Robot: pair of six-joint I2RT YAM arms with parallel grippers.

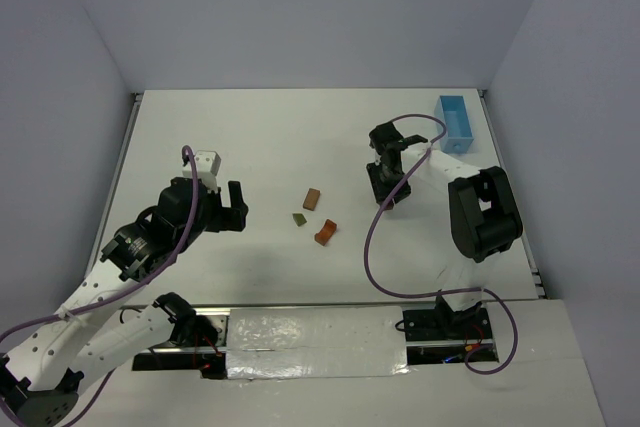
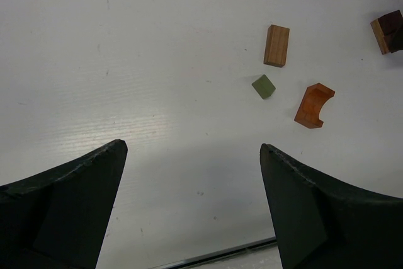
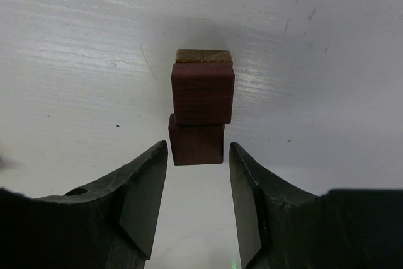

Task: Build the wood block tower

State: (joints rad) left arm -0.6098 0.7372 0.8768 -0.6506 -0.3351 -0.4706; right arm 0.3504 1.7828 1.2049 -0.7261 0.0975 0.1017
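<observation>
- Top external view: left gripper (image 1: 235,209) hangs over the table (image 1: 250,137), left of the loose blocks. In the left wrist view its jaws are wide apart and hold nothing.
- Tan block (image 1: 312,198), green block (image 1: 299,219) and orange arch (image 1: 325,233) lie near one another, none touching.
- Tower (image 3: 201,92): a short stack of dark brown blocks with a tan one, standing right of the loose blocks.
- Right gripper (image 3: 197,149): jaws narrow, flanking the nearest brown block. A sliver of table shows on one side; contact on the other side cannot be told.
- Tray (image 1: 458,122) sits far right.
</observation>
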